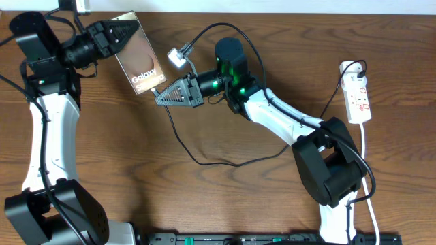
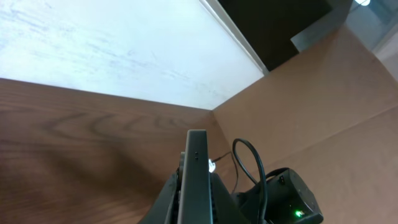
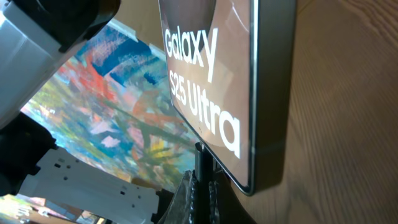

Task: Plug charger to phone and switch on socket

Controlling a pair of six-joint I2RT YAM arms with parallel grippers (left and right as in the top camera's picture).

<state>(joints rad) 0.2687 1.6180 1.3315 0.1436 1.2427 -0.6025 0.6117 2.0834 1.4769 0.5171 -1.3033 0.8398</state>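
The phone [image 1: 142, 58] is a dark slab with a brownish screen and white "Galaxy" text, held tilted above the table at the back left. My left gripper [image 1: 117, 33] is shut on its far end; the left wrist view shows the phone's thin edge [image 2: 197, 165] between the fingers. My right gripper [image 1: 163, 93] is shut on the charger's small black plug tip [image 3: 203, 163], which sits at the phone's lower edge [image 3: 205, 81]. I cannot tell if it is inserted. The thin black charger cable [image 1: 204, 162] loops over the table toward the white socket strip [image 1: 358, 95] at the far right.
A small grey-white camera with a black cable is mounted just behind the right gripper. The right arm's white links [image 1: 286, 119] stretch across the middle of the table. The socket's white cord [image 1: 368, 170] runs down the right edge.
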